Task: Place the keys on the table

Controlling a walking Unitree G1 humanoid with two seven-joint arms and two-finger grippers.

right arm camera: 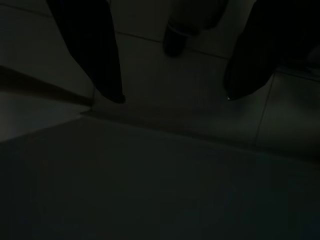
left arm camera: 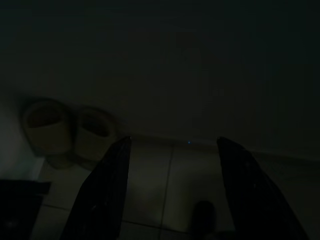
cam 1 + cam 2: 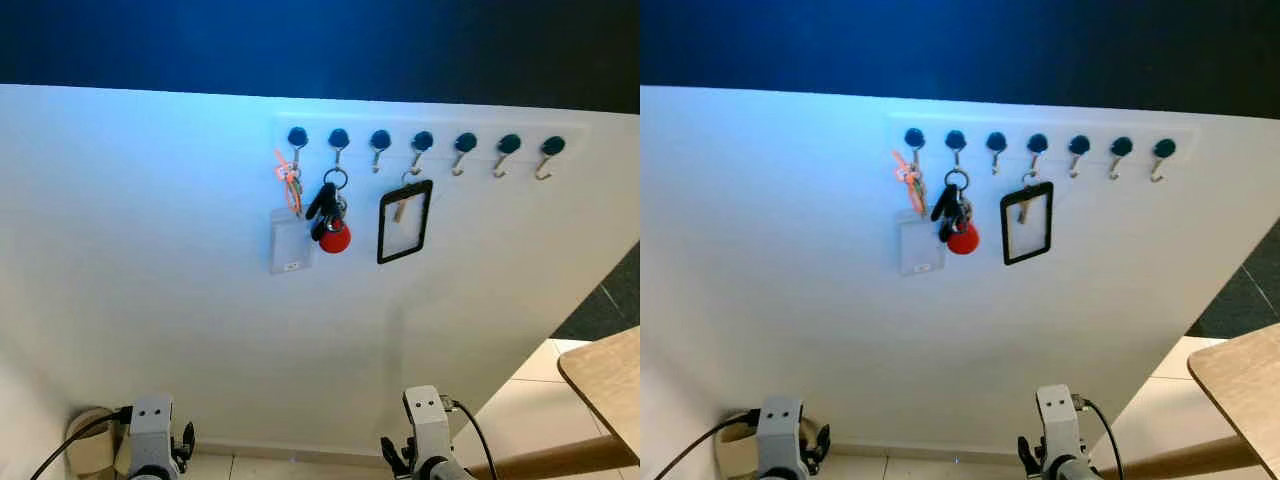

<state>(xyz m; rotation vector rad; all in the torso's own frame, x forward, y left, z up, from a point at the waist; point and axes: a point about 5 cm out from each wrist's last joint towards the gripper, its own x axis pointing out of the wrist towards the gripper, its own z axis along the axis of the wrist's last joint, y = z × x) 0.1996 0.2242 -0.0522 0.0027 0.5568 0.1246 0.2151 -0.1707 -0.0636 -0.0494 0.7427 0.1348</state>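
Keys (image 3: 330, 215): black fobs, red tag, hanging on hook; both tools spread, empty.

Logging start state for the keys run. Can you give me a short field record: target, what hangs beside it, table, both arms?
target: keys with red fob, hanging on second hook from robot's left
hook rail: seven hooks on white wall
neighbours: clear badge holder on first hook; black-framed holder on fourth
table: wooden, at robot's right
left gripper: low, idle, jaws open
right gripper: low, idle, jaws open
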